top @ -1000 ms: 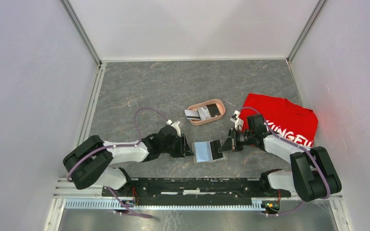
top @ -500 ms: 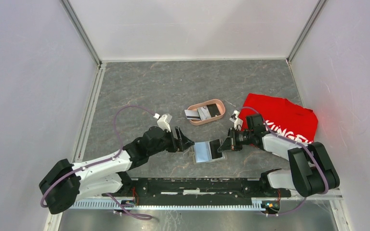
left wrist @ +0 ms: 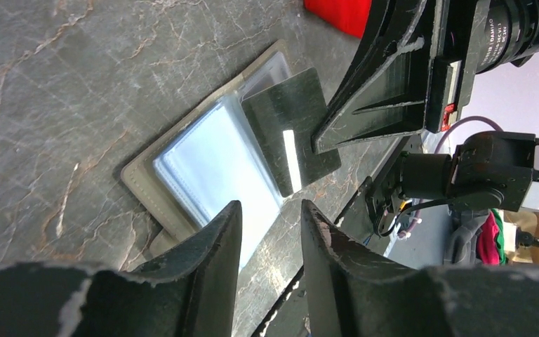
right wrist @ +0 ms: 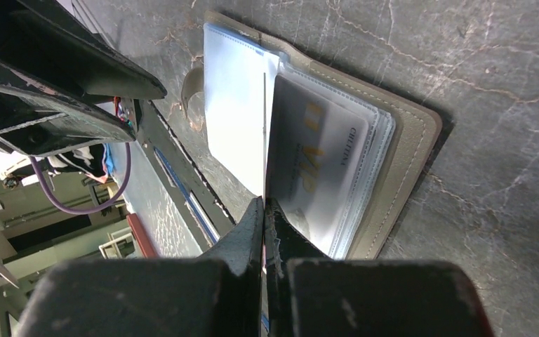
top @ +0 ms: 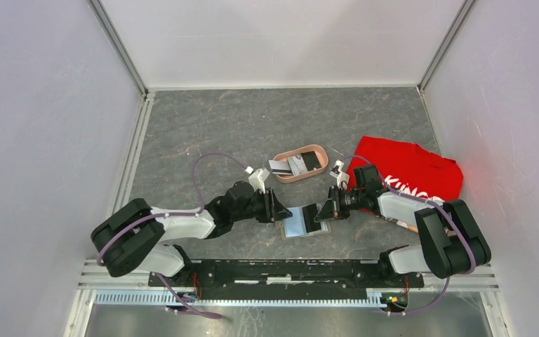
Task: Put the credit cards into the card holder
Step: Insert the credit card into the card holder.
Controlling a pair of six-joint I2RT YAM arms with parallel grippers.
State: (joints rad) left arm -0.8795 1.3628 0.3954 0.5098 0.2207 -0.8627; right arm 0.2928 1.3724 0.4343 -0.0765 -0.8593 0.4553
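Note:
The card holder [top: 297, 223] lies open on the table between both arms, its clear sleeves [left wrist: 210, 161] facing up. My right gripper [top: 321, 213] is shut on a dark credit card [left wrist: 291, 130], holding it on edge over the holder's right half; in the right wrist view this card [right wrist: 264, 133] shows edge-on above my right gripper [right wrist: 263, 201]. A pale card with gold letters [right wrist: 316, 151] sits inside a sleeve. My left gripper [top: 277, 210] hovers at the holder's left edge, and the left wrist view shows my left gripper [left wrist: 271, 207] open with nothing between its fingers.
A pink oval tray [top: 300, 180] behind the holder contains more credit cards [top: 291, 166]. A red shirt [top: 414, 175] lies at the right, under the right arm. The arms' base rail [top: 281, 270] runs along the near edge.
The left arm swung out and back, then returned to the holder's left edge; its jaws widened and narrowed again. The right gripper kept hold of the card at the holder.

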